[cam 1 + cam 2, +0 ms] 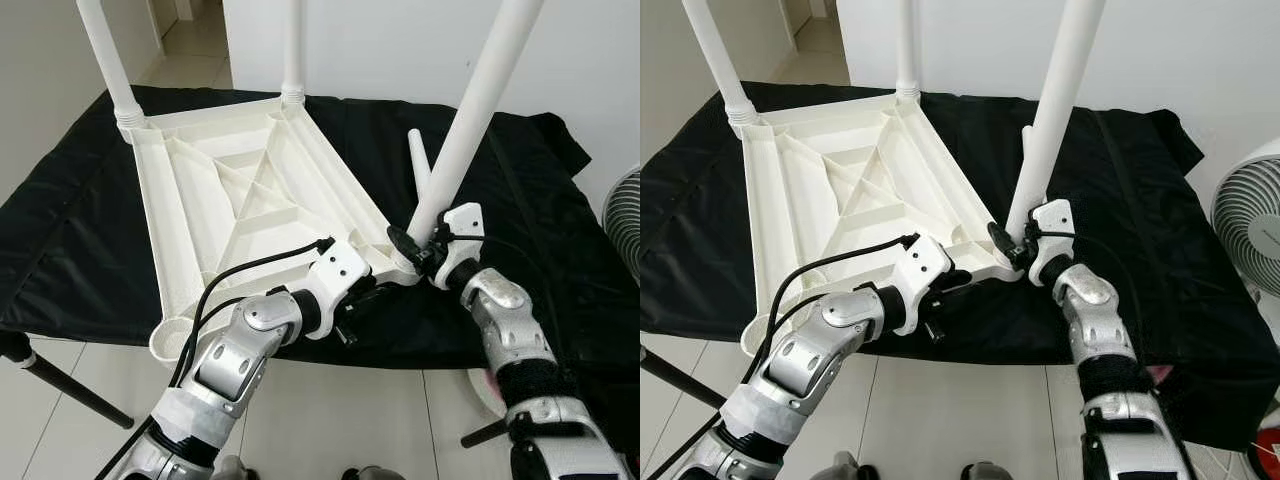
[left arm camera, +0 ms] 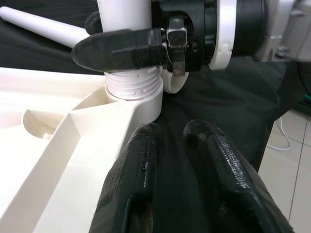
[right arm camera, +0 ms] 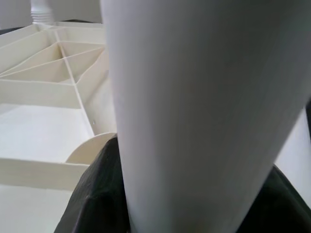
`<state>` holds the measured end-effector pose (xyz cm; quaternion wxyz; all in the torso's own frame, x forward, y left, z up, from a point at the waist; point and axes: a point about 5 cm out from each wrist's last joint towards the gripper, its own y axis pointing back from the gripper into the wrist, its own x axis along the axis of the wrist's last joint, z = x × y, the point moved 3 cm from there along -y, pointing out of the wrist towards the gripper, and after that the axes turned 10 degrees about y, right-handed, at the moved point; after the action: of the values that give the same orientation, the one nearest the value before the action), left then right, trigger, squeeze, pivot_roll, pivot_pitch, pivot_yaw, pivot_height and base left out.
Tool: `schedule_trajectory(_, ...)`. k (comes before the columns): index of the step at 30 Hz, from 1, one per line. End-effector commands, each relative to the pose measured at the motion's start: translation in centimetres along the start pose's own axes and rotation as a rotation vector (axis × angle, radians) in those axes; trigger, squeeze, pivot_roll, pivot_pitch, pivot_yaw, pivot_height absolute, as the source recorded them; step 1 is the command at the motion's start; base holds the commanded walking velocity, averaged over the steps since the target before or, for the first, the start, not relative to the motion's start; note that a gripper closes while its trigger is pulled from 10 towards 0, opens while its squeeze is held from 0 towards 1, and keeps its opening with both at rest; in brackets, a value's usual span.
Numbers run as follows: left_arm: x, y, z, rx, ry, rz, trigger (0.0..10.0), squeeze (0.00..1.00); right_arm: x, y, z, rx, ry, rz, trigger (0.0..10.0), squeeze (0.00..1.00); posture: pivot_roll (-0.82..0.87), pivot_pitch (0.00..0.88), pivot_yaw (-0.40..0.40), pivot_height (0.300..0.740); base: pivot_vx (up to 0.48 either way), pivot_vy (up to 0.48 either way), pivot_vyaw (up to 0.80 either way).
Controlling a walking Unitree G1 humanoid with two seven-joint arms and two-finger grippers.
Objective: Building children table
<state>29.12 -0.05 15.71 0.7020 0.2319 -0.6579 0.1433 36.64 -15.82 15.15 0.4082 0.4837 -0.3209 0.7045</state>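
Black cloth (image 1: 560,250) – tabletop (image 1: 250,190) at edge | R gripper (image 1: 418,247) jaws clamp leg (image 1: 470,120) | L gripper (image 1: 350,305) jaws slightly open, empty

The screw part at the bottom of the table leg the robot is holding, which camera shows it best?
The left wrist view: the screw threads sit close up, at the corner socket, under the right gripper. The head views show that joint small, behind the fingers. The right wrist view shows the leg's smooth side.
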Motion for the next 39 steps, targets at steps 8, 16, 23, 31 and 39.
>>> schedule_trajectory(8,0.5,0.5,-1.6,0.094,-0.012,0.027,10.0,0.00,-0.5,0.9,-1.3,-0.250,-0.048,-0.112,10.0,0.00,-0.11,0.079,-0.020,0.740,0.000,0.000,0.00)
schedule_trajectory(16,0.7,0.7,-1.7,0.087,-0.023,0.024,10.0,0.00,0.5,1.5,-3.4,-0.508,-0.147,-0.134,10.0,0.00,-0.11,0.085,-0.009,0.740,0.000,0.000,0.00)
schedule_trajectory(23,0.8,0.8,-1.9,0.093,-0.025,0.025,10.0,0.00,1.5,1.4,-4.3,-0.504,-0.165,-0.104,10.0,0.23,-0.11,0.086,-0.009,0.740,0.000,0.000,0.00)
schedule_trajectory(31,0.9,0.8,-2.0,0.099,-0.024,0.029,10.0,0.00,2.5,1.4,-3.9,-0.484,-0.170,-0.069,10.0,1.00,-0.11,0.084,-0.016,0.740,0.000,0.000,0.00)
schedule_trajectory(39,1.0,0.9,-1.9,0.099,-0.027,0.033,10.0,0.00,2.3,0.9,-3.7,-0.309,-0.154,-0.053,10.0,0.03,-0.10,0.076,-0.024,0.740,0.000,0.000,0.00)
